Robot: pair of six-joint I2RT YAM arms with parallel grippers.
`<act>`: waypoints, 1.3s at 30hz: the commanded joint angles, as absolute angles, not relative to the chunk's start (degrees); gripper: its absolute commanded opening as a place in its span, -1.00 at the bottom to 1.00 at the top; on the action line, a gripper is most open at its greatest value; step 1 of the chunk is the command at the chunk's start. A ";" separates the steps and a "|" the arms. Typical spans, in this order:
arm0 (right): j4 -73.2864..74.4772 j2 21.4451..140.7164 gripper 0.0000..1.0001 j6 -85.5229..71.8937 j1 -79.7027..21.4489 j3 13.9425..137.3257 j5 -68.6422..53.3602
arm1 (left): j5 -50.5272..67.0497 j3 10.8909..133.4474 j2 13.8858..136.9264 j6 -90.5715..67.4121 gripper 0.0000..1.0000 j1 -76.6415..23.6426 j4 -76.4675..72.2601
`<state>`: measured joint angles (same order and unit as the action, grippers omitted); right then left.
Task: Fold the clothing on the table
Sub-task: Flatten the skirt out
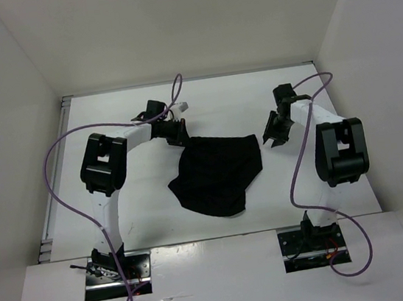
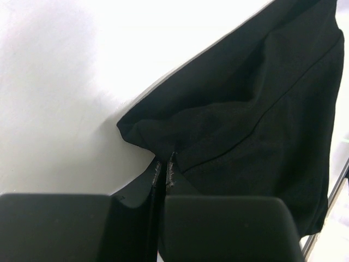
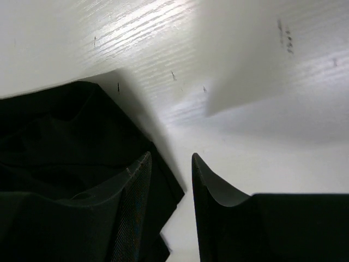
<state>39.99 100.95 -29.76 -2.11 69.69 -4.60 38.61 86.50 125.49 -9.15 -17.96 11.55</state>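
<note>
One clothing [image 1: 216, 174], one table [image 1: 146, 184], two tools (left tool [image 1: 183, 138], right tool [image 1: 274, 135])

I see plain black clothing [image 1: 216, 174], no print that I can make out, on a white worktop [image 1: 150, 209]. The left tool [image 2: 164, 164] and right tool [image 3: 170, 158] are black, the cables [image 1: 46, 174] purple, the walls [image 1: 169, 21] white.

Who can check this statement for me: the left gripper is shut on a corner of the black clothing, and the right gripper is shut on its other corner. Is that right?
Not quite. The right gripper is open, not shut: the right wrist view shows its jaws standing apart at the edge of the clothing, gripping nothing. The rest holds: the left gripper is shut on a corner of the clothing.
</note>
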 commanded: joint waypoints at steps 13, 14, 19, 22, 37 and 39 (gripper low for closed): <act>30.23 108.01 -0.17 -18.11 -2.37 72.16 -18.36 | 38.94 87.10 126.91 -7.82 -1.00 -17.67 11.95; 30.23 109.15 -0.17 -17.50 -2.37 72.16 -19.67 | 38.94 87.10 126.91 -7.82 -1.00 -17.67 11.95; 29.00 113.11 -0.37 -16.97 -2.37 72.16 -22.14 | 38.94 87.10 127.44 -7.82 -1.00 -17.67 12.48; 27.61 114.96 -0.68 -16.96 -2.90 72.16 -26.45 | 38.94 87.10 128.06 -8.35 -1.00 -17.67 12.48; 31.38 104.59 -0.99 -21.09 -1.14 74.27 -11.95 | 42.01 84.56 121.73 -21.35 -1.00 -8.96 7.65; 31.38 103.97 -0.99 -21.09 -1.14 75.22 -11.95 | 42.54 84.55 121.73 -22.67 -1.00 -8.96 6.94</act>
